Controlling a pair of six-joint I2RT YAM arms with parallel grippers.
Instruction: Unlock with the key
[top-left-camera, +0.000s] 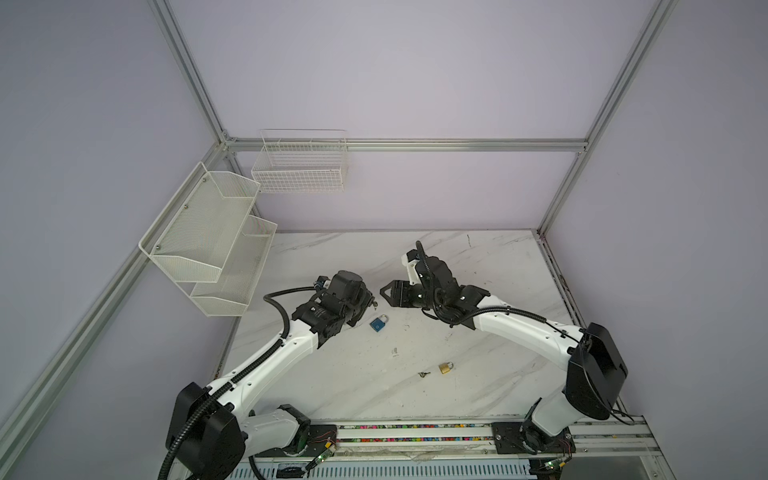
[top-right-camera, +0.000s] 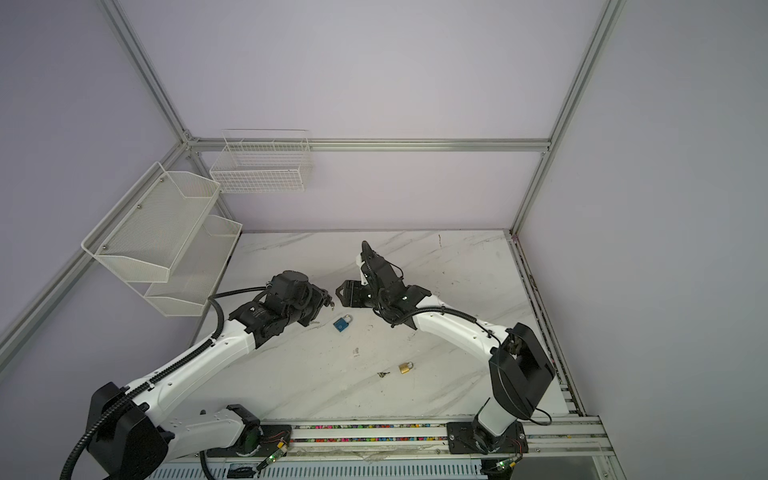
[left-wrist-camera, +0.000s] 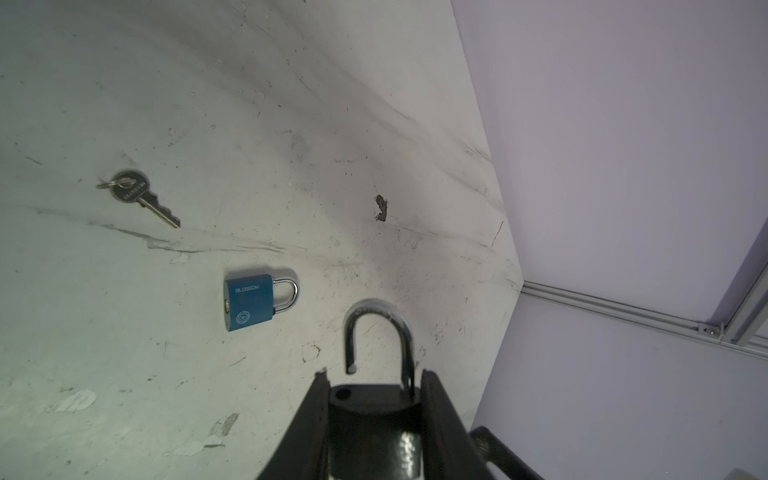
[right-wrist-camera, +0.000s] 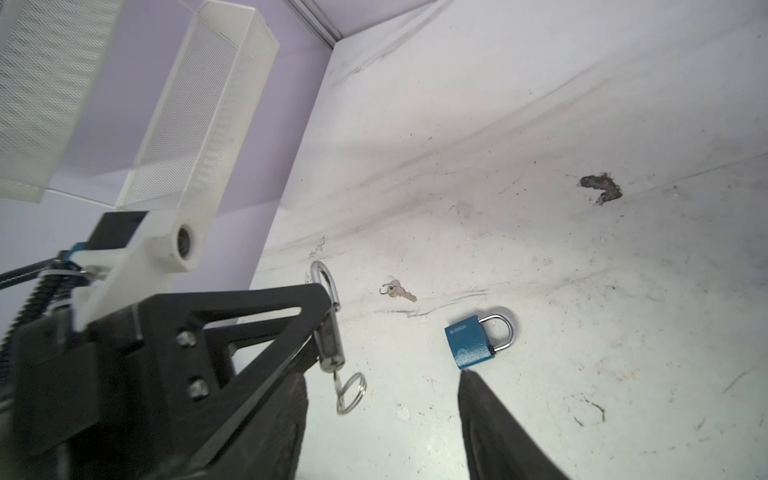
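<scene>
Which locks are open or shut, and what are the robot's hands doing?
Black padlock: open, key stuck in it.
Blue padlock: shut, lying on table.
Gold padlock: seems shut, lying on table.
Loose key: lying on table.
Left gripper: shut on black padlock.
Right gripper: open, empty.

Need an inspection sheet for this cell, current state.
Surface: table scuffed, dark mark.
Job's things: black padlock, shackle open, key in it; blue padlock shut, loose key near; brass padlock, second key beside.
Clutter: nothing seen.
End effectors: left end effector grips black padlock; right end effector open, empty.
Cables: hoses along both arms; loose wires at bases.
Surroundings: mesh shelves, wire basket on walls.
</scene>
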